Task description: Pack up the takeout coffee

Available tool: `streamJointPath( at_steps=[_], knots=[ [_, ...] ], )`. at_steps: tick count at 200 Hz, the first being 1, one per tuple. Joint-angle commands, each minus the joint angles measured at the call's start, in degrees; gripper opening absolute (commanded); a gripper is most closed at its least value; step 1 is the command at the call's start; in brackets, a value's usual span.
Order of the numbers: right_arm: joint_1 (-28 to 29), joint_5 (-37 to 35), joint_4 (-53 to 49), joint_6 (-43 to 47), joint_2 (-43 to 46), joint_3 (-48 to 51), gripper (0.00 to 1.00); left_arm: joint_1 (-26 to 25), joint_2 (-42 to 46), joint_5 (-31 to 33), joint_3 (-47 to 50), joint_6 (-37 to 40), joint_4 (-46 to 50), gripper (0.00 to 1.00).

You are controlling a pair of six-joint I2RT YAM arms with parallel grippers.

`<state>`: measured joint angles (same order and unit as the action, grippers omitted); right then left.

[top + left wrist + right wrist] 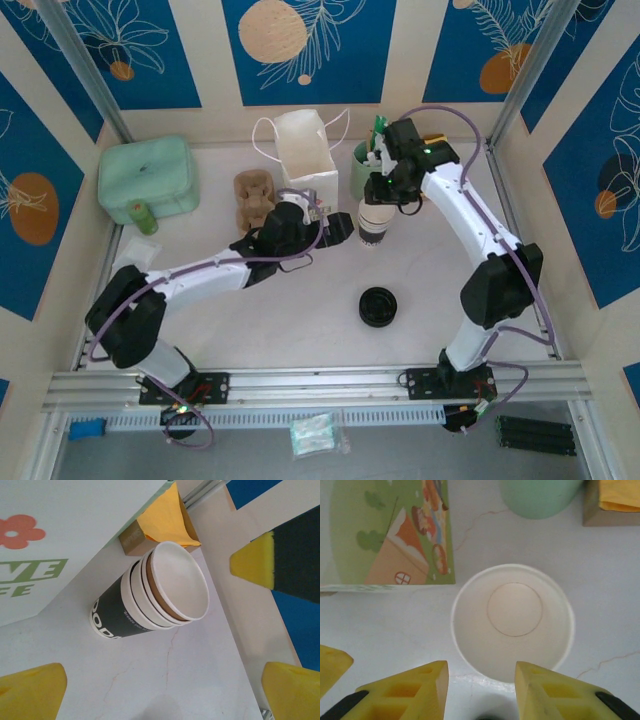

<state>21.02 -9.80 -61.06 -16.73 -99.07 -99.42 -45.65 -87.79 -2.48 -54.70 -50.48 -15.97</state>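
**Item:** kraft paper cup [161, 601], lidless, with a white rim and cream inside.

**Location:** it sits nested on top of a cup stack whose outer shell is a white cup with black band [112, 622]. One more rim shows between the two. The stack stands upright on the surface [200, 680], just in front of the white paper bag [305, 150] and near a mint cup [540, 497].

**Right tool** [480, 669]: above the near edge of the cup mouth, fingers parted part-way, nothing between them.

**Left tool** [160, 692]: spread wide and empty, near the stack but apart from it.

**Hazards, as judged:**
1. Nesting. A lift by the rim may drag the banded cup up too, because nothing holds the lower cups down. A half-stuck cup could then drop off mid-carry.
2. Thin wall. A hard pinch on the rim could crease it or squeeze it oval.
3. Tall, narrow stack. An off-centre descent, or a brush from the left tool, could tip it toward the mint cup or the bag.
4. Bag. Its handles and soft mouth could catch the cup's base, and a push could fold or topple the bag.
5. Black lid [378, 306]. It lies well apart, so it poses little risk to the cup.
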Motion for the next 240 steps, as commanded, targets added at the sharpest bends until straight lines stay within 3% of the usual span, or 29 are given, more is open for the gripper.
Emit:
streamJointPath(
  at_steps=[1, 85, 209, 240],
  knots=[
    [2.0, -1.4, -3.0, 2.9, -3.4, -2.2, 0.41, 1.1, 3.1, 0.7, 1.8, 0.6, 0.8, 0.99],
    [4.6, -5.5, -5.2, 4.4, -10.0, -6.1, 0.38, 2.4, 5.0, 0.6, 3.9, 0.1, 0.5, 0.99],
    [4.8, -4.5, -5.6, 5.0, -11.5, -7.1, 0.00, 2.9, 4.4, 0.0, 4.1, -0.2, -0.2, 0.99],
    [5.3, -6.8, -6.7, 5.3, -9.8, -8.7, 0.00, 3.0, 4.3, -0.1, 3.7, 0.2, 0.1, 1.00]
  ],
)
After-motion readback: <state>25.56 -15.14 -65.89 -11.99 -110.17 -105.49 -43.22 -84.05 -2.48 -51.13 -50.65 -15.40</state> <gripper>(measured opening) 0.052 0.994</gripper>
